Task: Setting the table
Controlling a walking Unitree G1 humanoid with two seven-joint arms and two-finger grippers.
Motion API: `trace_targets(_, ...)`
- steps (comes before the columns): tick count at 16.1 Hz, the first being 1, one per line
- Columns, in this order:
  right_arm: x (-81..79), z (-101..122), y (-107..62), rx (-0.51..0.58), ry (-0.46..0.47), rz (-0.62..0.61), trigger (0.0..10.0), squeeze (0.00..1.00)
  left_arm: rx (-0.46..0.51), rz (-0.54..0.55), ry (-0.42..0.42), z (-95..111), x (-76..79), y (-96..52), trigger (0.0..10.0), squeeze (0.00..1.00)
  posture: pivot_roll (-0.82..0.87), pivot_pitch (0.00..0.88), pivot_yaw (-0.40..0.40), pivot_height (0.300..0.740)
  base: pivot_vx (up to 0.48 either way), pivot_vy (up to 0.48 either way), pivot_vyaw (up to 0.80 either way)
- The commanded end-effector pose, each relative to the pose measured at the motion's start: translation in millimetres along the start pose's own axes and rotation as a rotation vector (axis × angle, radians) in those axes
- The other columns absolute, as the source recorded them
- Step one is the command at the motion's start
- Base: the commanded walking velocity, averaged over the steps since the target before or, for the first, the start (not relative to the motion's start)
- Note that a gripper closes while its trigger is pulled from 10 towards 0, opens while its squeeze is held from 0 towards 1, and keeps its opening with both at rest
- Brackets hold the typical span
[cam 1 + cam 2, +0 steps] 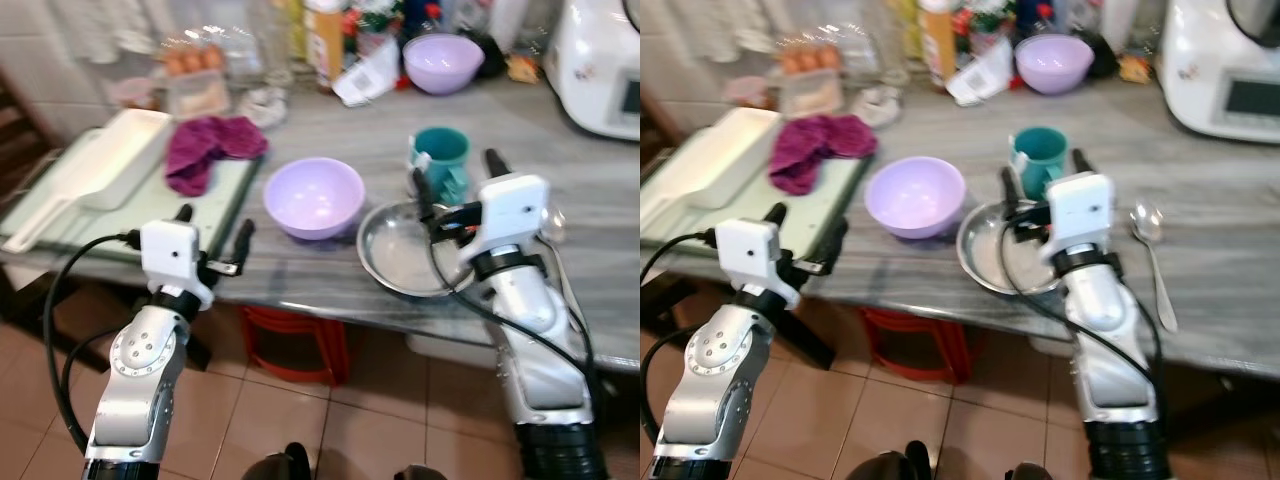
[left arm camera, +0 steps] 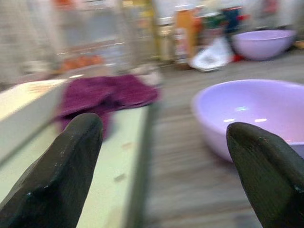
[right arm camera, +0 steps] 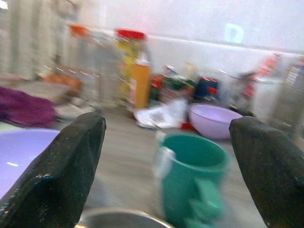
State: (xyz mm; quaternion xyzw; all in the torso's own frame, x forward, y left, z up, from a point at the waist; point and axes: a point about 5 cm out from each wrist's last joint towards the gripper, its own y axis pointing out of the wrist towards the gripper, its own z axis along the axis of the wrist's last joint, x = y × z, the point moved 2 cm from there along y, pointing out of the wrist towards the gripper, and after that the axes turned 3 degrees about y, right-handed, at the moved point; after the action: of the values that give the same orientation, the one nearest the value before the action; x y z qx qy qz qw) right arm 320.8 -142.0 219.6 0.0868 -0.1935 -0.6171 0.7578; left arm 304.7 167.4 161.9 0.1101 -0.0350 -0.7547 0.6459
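- Right hand (image 1: 455,180) hovers over the metal plate (image 1: 400,255) at the near edge of the table (image 1: 600,180), fingers spread, nothing between them.
- The teal mug (image 3: 190,175) stands just beyond that hand, framed between its fingers (handle toward the hand).
- A spoon (image 1: 1152,255) lies just right of it.
- Left hand (image 1: 213,222) is also spread wide and empty at the table edge, with the lilac bowl (image 2: 251,114) just ahead to its right and a purple cloth (image 2: 102,95) on the tray (image 1: 225,195) ahead to its left.

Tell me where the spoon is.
The spoon lies on the grey counter at the robot's right, just right of the right gripper and the metal plate.
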Motion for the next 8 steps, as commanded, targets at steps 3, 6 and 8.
trace_targets(3, -4.6, 3.8, 0.4, 0.006, -0.01, 0.012, 10.0, 1.0, -0.037, 0.058, 0.025, -10.0, -9.1, -1.8, 10.0, 0.0, -0.16, 0.089, 0.12, 0.74, 0.0, 0.0, 0.8)
trace_targets(6, -8.4, 3.6, 2.0, 0.006, -0.009, 0.015, 10.0, 1.0, -0.034, 0.08, 0.052, -12.3, -8.5, -1.1, 10.0, 0.0, -0.16, 0.067, 0.119, 0.74, 0.0, 0.0, 0.8)
trace_targets(8, -11.7, 2.9, 2.3, 0.005, -0.003, 0.026, 10.0, 1.0, -0.041, 0.126, 0.092, -15.7, -14.3, -0.6, 10.0, 0.0, -0.16, 0.059, 0.116, 0.74, 0.0, 0.0, 0.8)
